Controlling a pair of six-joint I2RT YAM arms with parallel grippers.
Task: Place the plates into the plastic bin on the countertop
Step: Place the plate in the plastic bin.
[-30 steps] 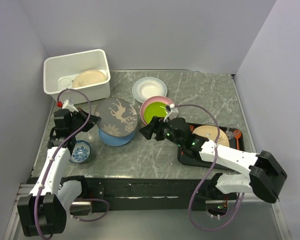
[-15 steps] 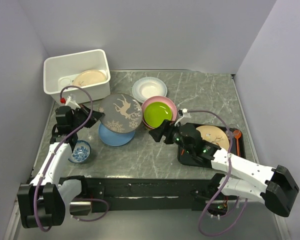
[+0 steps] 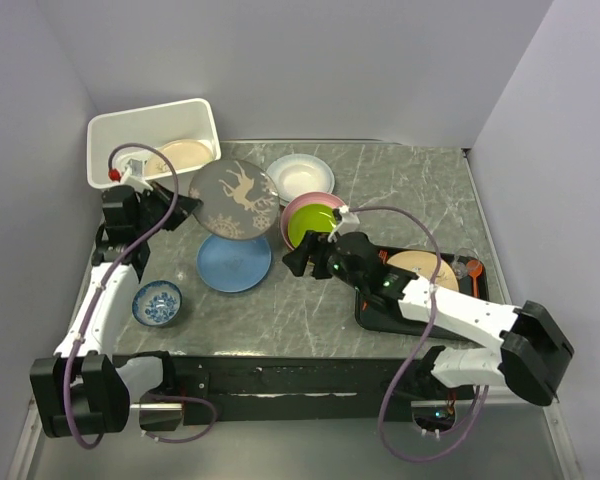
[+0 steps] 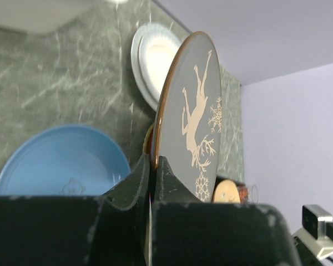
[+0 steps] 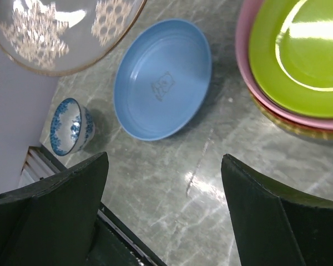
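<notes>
My left gripper (image 3: 180,207) is shut on the rim of a grey plate with a cream deer drawing (image 3: 235,198), held tilted above the countertop (image 3: 400,190) just right of the white plastic bin (image 3: 145,109). In the left wrist view the fingers (image 4: 152,163) pinch that deer plate (image 4: 194,111) edge-on. A cream plate (image 3: 185,152) lies in the bin. A light blue plate (image 3: 234,263) lies flat below the held one. My right gripper (image 3: 298,258) is open and empty (image 5: 164,158), hovering between the blue plate (image 5: 161,77) and the green plate (image 5: 299,50) that tops a pink stack (image 3: 315,225).
A white plate (image 3: 300,178) sits at the back middle. A small blue-and-white bowl (image 3: 158,302) stands near the left arm. A black tray (image 3: 375,312) at the right holds a tan plate (image 3: 422,270) and an orange spoon (image 3: 473,268). Walls close in on three sides.
The left gripper has carried the deer plate up and back-left, off the blue plate and nearer the bin. The right arm swung right, then returned beside the green stack, staying open.
</notes>
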